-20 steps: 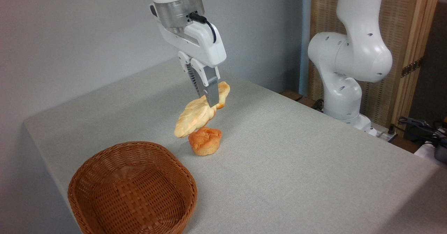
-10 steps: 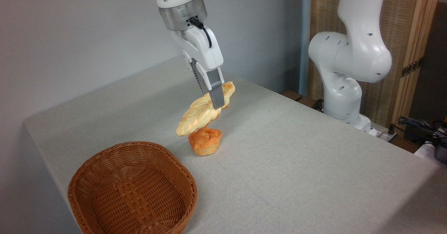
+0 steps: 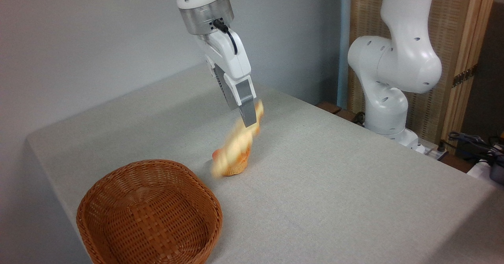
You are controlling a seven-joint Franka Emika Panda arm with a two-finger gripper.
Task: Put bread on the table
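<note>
The bread (image 3: 238,142) is a motion-blurred pale golden streak, tipped steeply. Its upper end is still beside my gripper's fingertips and its lower end hangs down in front of the small orange bun (image 3: 236,165). My gripper (image 3: 248,120) hangs over the grey speckled table (image 3: 334,177), pointing down and to the right. It is seen edge-on, its grip on the loaf is loosened, and the loaf is dropping away from it. The bread has not come to rest on the table top.
A brown wicker basket (image 3: 149,212) sits empty at the front left, near the table edge. The arm's white base (image 3: 388,79) stands past the table's far right side, with cables (image 3: 472,144) behind it.
The gripper shifted slightly right and let the bread loose. The loaf swung from a slant to more steeply tilted and is falling toward the bun.
</note>
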